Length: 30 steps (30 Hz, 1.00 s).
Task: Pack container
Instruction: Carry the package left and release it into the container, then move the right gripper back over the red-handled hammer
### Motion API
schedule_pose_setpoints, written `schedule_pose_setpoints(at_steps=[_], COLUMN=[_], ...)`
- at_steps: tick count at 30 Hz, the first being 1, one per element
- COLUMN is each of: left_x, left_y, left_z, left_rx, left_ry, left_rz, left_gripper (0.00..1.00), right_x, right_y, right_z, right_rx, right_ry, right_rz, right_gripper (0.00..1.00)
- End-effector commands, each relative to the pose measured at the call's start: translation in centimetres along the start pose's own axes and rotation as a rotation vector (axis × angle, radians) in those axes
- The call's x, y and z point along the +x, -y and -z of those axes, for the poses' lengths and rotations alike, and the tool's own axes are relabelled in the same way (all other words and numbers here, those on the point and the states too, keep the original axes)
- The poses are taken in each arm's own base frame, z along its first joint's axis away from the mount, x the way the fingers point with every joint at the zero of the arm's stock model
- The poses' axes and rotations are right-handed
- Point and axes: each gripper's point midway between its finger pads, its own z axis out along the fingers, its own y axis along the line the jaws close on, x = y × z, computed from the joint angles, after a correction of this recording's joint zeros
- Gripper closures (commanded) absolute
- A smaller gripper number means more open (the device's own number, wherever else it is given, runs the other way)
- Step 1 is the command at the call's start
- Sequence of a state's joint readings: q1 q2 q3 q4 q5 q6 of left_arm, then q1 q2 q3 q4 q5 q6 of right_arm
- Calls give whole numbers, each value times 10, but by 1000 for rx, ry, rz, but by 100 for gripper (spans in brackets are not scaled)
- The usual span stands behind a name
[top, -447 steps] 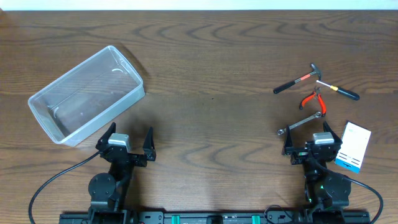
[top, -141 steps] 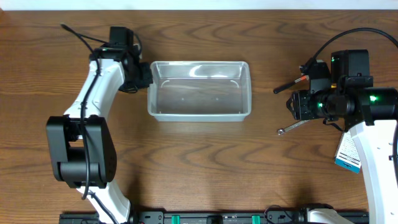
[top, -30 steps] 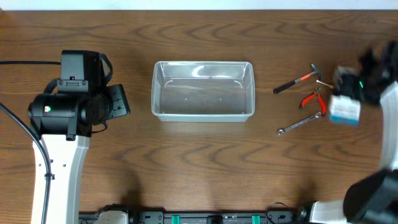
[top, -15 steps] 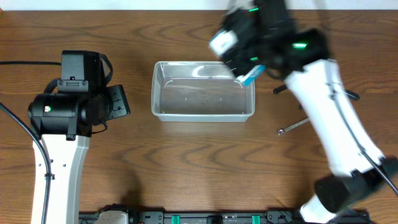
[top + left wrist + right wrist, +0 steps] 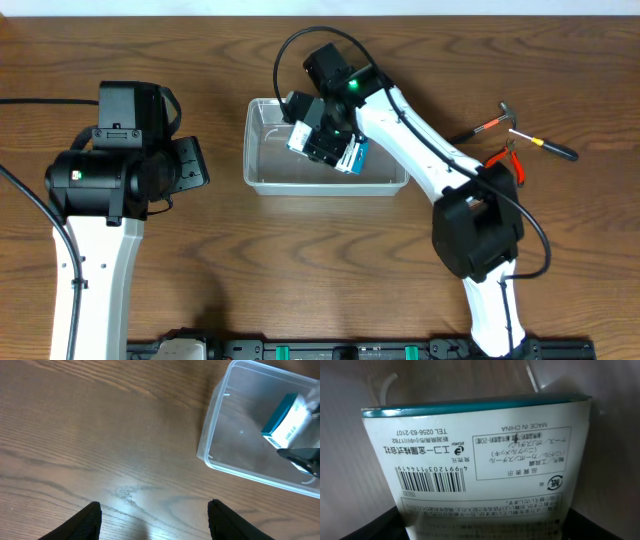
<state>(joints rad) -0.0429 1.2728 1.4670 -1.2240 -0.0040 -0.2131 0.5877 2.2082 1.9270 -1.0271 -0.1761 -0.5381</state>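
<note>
Change: half a second ago the right gripper (image 5: 325, 142) was at the container's (image 5: 262, 184) far right corner; now it hangs over the interior. The jaws are clamped on the white-and-blue box (image 5: 351, 158), which tilts between them, printed face to the wrist camera. The container floor lies directly beneath it; box-to-floor contact cannot be told.

The left gripper (image 5: 155, 508) is not moving. Its jaws stand apart and empty over bare table, with the container ahead and to its right.

The hammer (image 5: 485, 125), pliers (image 5: 503, 158) and screwdriver (image 5: 547, 148) lie well to the right of the right gripper, unpacked.

Judgement: first item about to be released; packing barely begun.
</note>
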Motion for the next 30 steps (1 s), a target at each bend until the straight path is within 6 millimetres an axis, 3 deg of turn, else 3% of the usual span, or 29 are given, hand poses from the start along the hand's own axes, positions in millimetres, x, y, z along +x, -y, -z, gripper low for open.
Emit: schedule_pose_setpoints(at_steps=[1,5,10,13,15,17,19,25,27,30], left_x=[-1,1,1,1,1,1,1,1,1,1], left_y=[-1,-1,-1,-1,-1,-1,-1,-1,-1,-1], left_z=[1,1,1,1,1,1,1,1,1,1], left_rx=[-6,-8,-8,-8,-8,-8,-8,-8,-8,-7], left_ry=[4,-2,-2,-3,-2,-3,-2,-3,-3,-2], left_rz=[-1,-1,-1,-1,-1,-2,-5,-4,-4,-4], left_gripper=[39,39,39,39,39,39,39,39,39,39], right_x=[2,9,9,4,-3,-11,-20,-24,-17,9], right_y=[2,2,2,6,13,17,21,36,54,97], right_z=[-4,-7,-3,14,37,63,95,181,206,247], right_rx=[-18,-31,-27,4,45,73,107,211,290,436], right_ry=[-4,-28,-29,-20,-3,33,83,224,270,365], right_rz=[16,2,2,-30,-57,-59,-58,-158,-289,-648], right_gripper=[83,48,36,31,23,8,2,1,1,1])
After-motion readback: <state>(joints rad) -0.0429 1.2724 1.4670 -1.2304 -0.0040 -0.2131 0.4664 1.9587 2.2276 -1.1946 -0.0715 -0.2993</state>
